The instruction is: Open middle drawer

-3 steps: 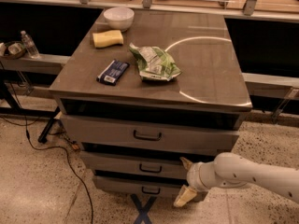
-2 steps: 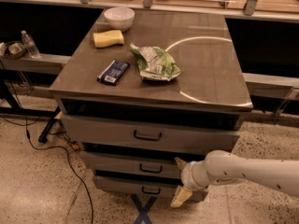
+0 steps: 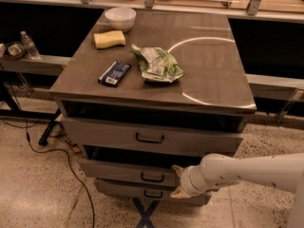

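Note:
The grey metal cabinet (image 3: 156,87) has three drawers. The middle drawer (image 3: 118,171) is shallow, with a small dark loop handle (image 3: 153,177) at its centre and a dark gap above its front. My gripper (image 3: 178,181), on a white arm (image 3: 247,170) coming in from the right, is open against the middle drawer's front, just right of the handle. One fingertip (image 3: 176,169) is at the drawer's top edge, the other (image 3: 180,192) below it. The taller top drawer (image 3: 109,133) and the lowest drawer (image 3: 118,189) show no change.
On the cabinet top lie a white bowl (image 3: 120,18), a yellow sponge (image 3: 109,39), a dark blue packet (image 3: 114,73) and a green chip bag (image 3: 156,64). Black cables (image 3: 52,151) trail on the floor at left. A shelf at left holds a water bottle (image 3: 29,44).
My arm and gripper have moved left along the middle drawer's front, closer to its handle. The middle drawer has come out a little; the other drawers and the things on top have not moved.

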Tool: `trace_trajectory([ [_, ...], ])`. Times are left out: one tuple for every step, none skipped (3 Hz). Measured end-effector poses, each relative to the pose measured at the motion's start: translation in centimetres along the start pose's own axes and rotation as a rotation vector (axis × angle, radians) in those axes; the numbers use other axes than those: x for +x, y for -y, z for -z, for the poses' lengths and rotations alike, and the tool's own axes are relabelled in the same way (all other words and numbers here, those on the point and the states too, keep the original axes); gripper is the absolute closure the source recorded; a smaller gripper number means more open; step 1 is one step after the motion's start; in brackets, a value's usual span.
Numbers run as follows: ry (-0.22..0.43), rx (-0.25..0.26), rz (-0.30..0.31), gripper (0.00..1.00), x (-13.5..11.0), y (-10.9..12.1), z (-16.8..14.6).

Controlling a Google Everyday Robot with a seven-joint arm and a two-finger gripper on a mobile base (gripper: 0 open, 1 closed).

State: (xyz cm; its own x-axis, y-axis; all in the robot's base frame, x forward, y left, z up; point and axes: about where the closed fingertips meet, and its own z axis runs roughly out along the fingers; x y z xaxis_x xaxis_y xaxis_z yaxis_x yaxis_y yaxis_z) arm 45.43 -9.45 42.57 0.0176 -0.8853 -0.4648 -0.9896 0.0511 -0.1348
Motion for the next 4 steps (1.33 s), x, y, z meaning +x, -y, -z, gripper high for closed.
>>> trace_trajectory([
  [0.000,0.000,0.000,0.77,0.0,0.0,0.0],
  [-0.001,0.000,-0.001,0.78,-0.2,0.0,0.5],
  [-0.001,0.000,-0.001,0.55,-0.2,0.0,0.5],
  [-0.042,-0.058,-0.028,0.24,-0.6,-0.2,2.2],
])
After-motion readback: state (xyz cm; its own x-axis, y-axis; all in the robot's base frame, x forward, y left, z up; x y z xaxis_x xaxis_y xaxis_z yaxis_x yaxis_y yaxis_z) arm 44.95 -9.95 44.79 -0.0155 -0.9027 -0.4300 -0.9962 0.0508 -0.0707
